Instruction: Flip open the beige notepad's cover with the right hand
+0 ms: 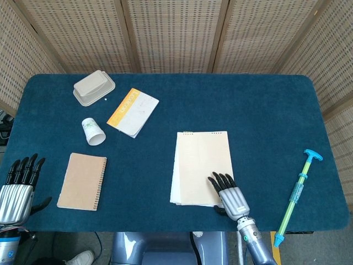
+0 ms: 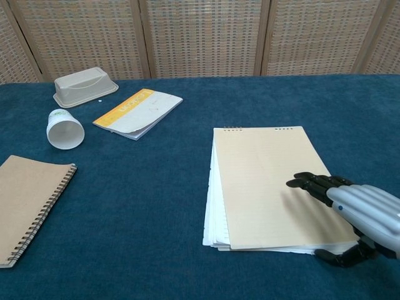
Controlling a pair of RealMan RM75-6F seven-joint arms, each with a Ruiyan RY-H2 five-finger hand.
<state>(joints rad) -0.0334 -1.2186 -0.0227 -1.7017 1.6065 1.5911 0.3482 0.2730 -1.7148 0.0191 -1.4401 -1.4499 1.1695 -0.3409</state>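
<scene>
The beige notepad (image 1: 201, 163) lies flat and closed in the middle of the table, its binding at the far edge, on loose white sheets that stick out on its left. My right hand (image 1: 230, 196) hovers over its near right corner, fingers stretched out across the cover (image 2: 269, 175). In the chest view the right hand (image 2: 353, 209) has its thumb curled low by the pad's near edge, holding nothing. At the table's near left corner my left hand (image 1: 16, 190) hovers empty, fingers straight and apart.
A brown spiral notebook (image 1: 83, 181) lies at the near left. Behind it are a tipped paper cup (image 1: 93, 131), an orange-edged booklet (image 1: 133, 112) and a beige lidded container (image 1: 94, 87). A green and blue pump toy (image 1: 297, 190) lies at the right edge.
</scene>
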